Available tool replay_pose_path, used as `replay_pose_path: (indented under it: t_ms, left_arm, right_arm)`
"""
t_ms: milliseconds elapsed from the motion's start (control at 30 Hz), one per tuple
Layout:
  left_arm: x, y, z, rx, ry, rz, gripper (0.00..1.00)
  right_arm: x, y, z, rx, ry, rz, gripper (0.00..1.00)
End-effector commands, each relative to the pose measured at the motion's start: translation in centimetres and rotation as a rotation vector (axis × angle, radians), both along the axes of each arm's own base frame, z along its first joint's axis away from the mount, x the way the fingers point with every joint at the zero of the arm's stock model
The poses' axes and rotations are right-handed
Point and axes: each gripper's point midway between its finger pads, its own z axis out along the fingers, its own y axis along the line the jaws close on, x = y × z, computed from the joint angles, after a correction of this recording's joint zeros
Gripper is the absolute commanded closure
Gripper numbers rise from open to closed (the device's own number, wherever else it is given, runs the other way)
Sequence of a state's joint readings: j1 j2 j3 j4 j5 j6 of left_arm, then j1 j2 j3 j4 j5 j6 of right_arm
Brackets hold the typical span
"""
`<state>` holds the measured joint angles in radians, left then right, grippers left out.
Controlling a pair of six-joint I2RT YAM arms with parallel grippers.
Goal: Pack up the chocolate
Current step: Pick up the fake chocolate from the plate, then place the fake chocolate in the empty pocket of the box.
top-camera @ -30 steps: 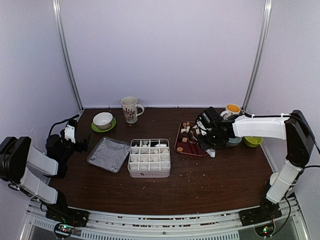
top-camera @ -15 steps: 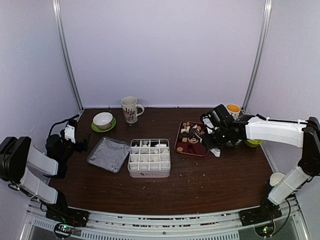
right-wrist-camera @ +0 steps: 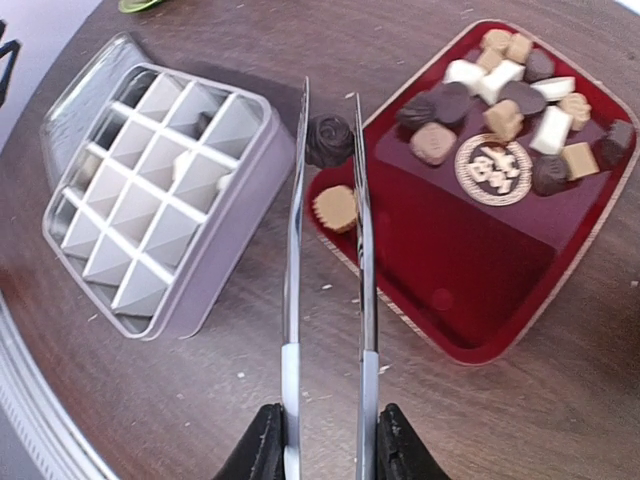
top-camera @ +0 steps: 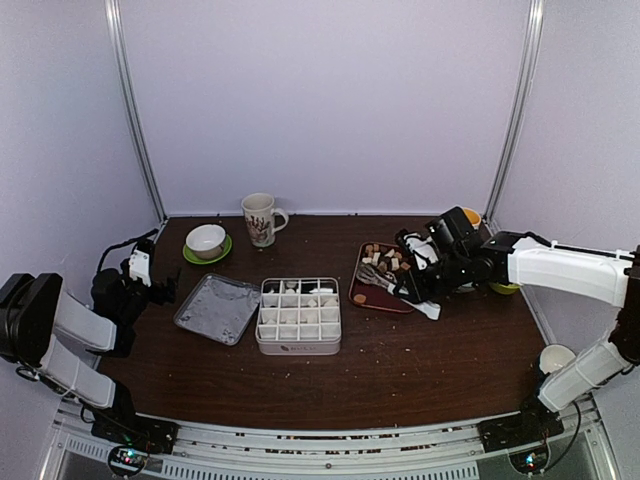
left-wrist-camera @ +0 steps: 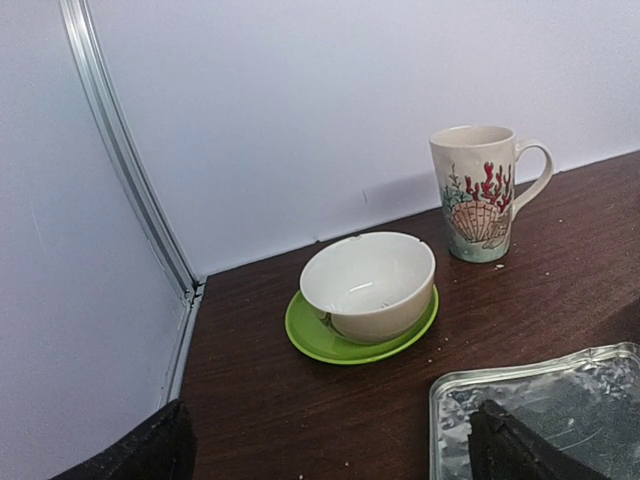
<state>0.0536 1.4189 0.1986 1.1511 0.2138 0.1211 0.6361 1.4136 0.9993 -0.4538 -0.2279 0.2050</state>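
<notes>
My right gripper (right-wrist-camera: 325, 440) (top-camera: 432, 278) is shut on a pair of metal tongs (right-wrist-camera: 296, 290) with white handles. The tong tips pinch one dark chocolate (right-wrist-camera: 328, 140) over the near-left corner of the red tray (right-wrist-camera: 470, 300) (top-camera: 378, 302). More chocolate (right-wrist-camera: 505, 100), dark, tan and white, lies at the tray's far end, and a tan piece (right-wrist-camera: 336, 207) sits near the tongs. The white divided box (right-wrist-camera: 165, 215) (top-camera: 298, 318) stands left of the tray, with white pieces in its far cells. My left gripper (left-wrist-camera: 325, 462) (top-camera: 150, 275) is open at the table's left edge, holding nothing.
A metal lid (top-camera: 216, 308) (left-wrist-camera: 540, 400) lies left of the box. A white bowl on a green saucer (left-wrist-camera: 368, 285) and a shell-patterned mug (left-wrist-camera: 482, 195) stand at the back left. Small cups (top-camera: 506, 284) sit behind my right arm. Crumbs dot the table.
My right arm has drawn back to the right and turned, so the tongs now reach out over the tray's left side with the dark piece. The left arm has not moved.
</notes>
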Motion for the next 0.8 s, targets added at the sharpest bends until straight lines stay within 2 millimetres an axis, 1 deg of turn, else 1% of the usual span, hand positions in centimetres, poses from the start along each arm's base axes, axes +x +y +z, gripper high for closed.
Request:
replay_pose_path:
  t_ms: [0, 167, 333, 467, 667, 767]
  left_arm:
    - [0.3, 0.1, 1.7, 0.011, -0.061, -0.002, 0.02]
    - [0.3, 0.2, 1.7, 0.012, -0.062, 0.000, 0.02]
    - [0.3, 0.1, 1.7, 0.010, -0.061, -0.001, 0.02]
    - [0.3, 0.1, 1.7, 0.010, -0.061, -0.001, 0.02]
    - [0.3, 0.2, 1.7, 0.011, -0.060, 0.000, 0.02]
    - [0.3, 0.1, 1.7, 0.011, -0.061, -0.002, 0.02]
  right_arm:
    - [-1.3, 1.9, 1.5, 0.123, 0.007, 0.103, 0.79]
    - [-2.7, 2.5, 1.6, 0.166, 0.027, 0.157, 0.79]
    - [-4.6, 4.2, 2.6, 0.244, 0.047, 0.253, 0.79]
    - [-5.6, 5.1, 3.0, 0.236, 0.025, 0.306, 0.79]
    - [-6.5, 5.0, 1.8, 0.150, 0.031, 0.333, 0.79]
    - [-6.7, 5.0, 1.5, 0.128, 0.032, 0.337, 0.78]
